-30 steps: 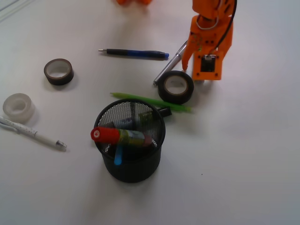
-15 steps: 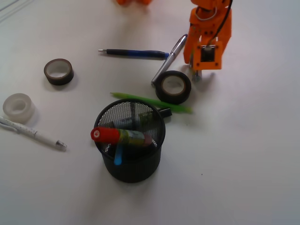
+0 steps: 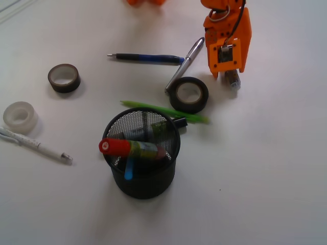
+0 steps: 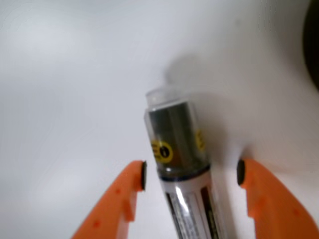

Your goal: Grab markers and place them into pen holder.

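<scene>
My orange hand (image 4: pixel 192 174) is open, with one finger on each side of a fat marker with a dark cap and a white label (image 4: pixel 182 169). The marker lies between my fingers (image 4: pixel 130 191), but they do not touch it. Its cap end sticks out past my fingertips over the white table (image 3: pixel 276 168). In the front view my hand (image 3: pixel 231 76) is far behind the black wire-mesh cup (image 3: pixel 143 153). A fat red-capped marker (image 3: pixel 130 147) leans across that cup's rim, and a blue tip (image 3: pixel 129 171) shows inside the cup.
</scene>
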Action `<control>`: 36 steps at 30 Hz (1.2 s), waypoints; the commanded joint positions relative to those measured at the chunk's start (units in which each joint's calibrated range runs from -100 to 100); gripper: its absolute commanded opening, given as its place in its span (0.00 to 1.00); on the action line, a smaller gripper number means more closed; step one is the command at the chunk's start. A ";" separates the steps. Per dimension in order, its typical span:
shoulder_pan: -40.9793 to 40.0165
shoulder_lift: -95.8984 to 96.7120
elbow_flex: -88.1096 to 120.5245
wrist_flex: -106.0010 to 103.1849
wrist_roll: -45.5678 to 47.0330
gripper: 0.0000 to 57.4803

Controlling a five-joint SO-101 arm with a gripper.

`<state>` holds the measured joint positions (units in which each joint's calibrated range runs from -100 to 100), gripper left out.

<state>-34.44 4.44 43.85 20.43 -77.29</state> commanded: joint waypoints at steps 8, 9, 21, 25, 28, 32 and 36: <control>-2.23 0.87 -6.53 25.50 2.83 0.38; -2.30 1.46 -7.98 28.82 3.27 0.38; -0.88 20.25 -22.02 33.55 11.92 0.00; -0.21 22.37 -25.91 33.55 13.24 0.01; -0.06 22.29 -26.91 33.81 13.38 0.01; -0.21 17.36 -29.17 34.95 13.43 0.01; 0.61 7.33 -34.24 41.25 13.43 0.01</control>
<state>-35.04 19.77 13.84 56.89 -64.05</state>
